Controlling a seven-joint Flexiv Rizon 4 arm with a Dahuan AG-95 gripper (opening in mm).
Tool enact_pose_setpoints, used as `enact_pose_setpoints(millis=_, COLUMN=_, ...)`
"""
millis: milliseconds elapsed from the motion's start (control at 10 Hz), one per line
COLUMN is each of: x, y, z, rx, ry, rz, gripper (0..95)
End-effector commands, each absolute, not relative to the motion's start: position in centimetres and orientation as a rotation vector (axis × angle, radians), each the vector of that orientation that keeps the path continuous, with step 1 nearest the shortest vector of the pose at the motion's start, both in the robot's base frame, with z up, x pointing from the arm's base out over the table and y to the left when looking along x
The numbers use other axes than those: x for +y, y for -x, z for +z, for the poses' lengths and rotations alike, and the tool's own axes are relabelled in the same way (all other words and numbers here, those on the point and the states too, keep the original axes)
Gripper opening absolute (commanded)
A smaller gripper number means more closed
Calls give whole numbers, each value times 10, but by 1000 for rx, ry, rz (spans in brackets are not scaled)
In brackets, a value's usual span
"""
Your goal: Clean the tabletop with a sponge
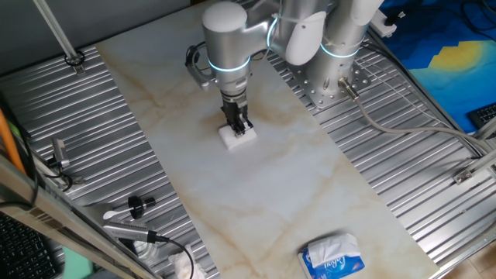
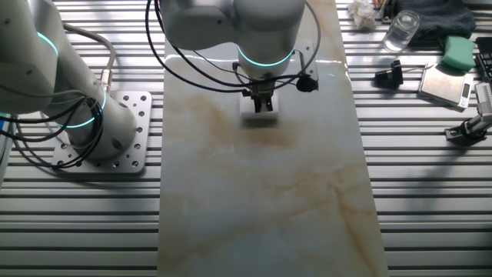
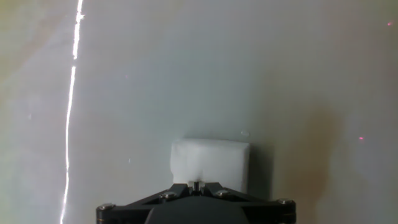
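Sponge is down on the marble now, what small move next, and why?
Probably a short wipe toward the tan smudge: the gripper is shut on the sponge, which sits flat on the tabletop, with brownish marks right beside it.

Around the slab you see a ribbed grey metal bench (image 1: 403,194) running on both sides. A blue-and-white tissue pack (image 1: 333,258) sits at one end. In the other fixed view a clear glass (image 2: 401,31), a green block (image 2: 458,51), a flat grey scale (image 2: 444,85) and a dark cloth (image 2: 438,15) lie to one side. Light glares in a streak across the surface.
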State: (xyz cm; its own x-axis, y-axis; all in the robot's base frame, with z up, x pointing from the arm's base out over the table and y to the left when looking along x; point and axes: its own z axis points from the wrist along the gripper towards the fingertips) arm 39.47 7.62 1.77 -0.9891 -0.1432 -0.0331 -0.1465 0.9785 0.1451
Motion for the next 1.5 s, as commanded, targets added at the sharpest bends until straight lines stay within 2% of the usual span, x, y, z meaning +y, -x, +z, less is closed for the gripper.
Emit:
enact_pose_setpoints(millis=100, x=72, y=-401, z=16, rx=3096, ry=274, rz=216, gripper=0)
enact_pose_setpoints(millis=800, x=53, y=-431, z=14, rx=3086, ry=349, rz=231, gripper=0)
enact_pose_setpoints(millis=1500, x=51, y=-428, z=15, rx=3104, ry=307, rz=283, gripper=0)
